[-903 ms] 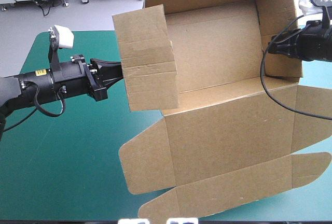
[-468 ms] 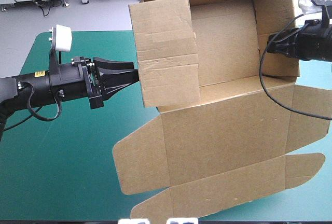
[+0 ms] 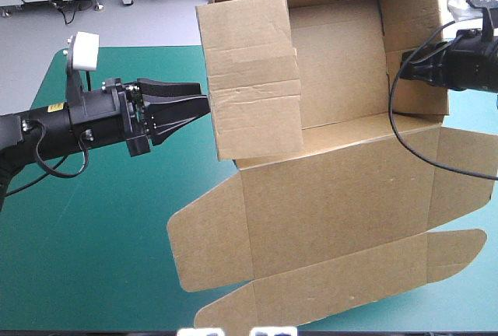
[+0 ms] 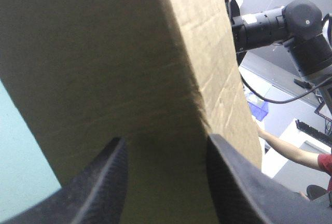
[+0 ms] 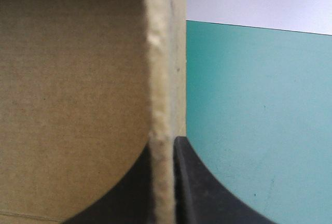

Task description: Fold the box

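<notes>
The cut sheet of brown board forming the box (image 3: 334, 196) spreads its lid panel toward the near edge of the teal-green table cover (image 3: 93, 235), with its walls raised farther back. The left gripper (image 3: 204, 104), its black fingers apart, meets the left wall's outer face. The right gripper (image 5: 165, 146) is clamped on the right wall's edge.

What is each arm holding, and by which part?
The right gripper clamps the box by its right end wall. The left gripper, fingers apart, holds nothing.
</notes>
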Motion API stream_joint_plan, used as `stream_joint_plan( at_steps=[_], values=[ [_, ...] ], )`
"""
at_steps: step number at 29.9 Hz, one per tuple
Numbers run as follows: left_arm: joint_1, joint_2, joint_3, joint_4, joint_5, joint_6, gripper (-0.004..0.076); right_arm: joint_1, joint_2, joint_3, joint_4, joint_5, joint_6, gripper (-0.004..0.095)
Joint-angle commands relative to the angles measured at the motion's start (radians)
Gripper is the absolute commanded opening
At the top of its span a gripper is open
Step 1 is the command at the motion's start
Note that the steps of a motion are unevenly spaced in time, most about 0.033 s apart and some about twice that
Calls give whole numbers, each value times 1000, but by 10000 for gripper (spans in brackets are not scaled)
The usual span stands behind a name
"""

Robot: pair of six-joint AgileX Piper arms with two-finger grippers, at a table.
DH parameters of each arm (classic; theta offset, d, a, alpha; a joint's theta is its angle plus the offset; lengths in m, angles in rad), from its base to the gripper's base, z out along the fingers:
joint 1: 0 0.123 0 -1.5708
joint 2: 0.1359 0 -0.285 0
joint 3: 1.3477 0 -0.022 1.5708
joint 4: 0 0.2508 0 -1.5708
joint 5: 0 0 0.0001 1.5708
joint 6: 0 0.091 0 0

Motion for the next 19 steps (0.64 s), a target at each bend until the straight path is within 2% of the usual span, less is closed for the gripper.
stream_joint_plan(
  at_steps=[1,19],
  values=[
    [-2,-20,-30,-95,-27,3,349,0,-32,-21,68,-2,5,2],
    [-2,-20,-30,-145,-22,7,349,0,-30,-19,90,-14,-2,2]
  ],
)
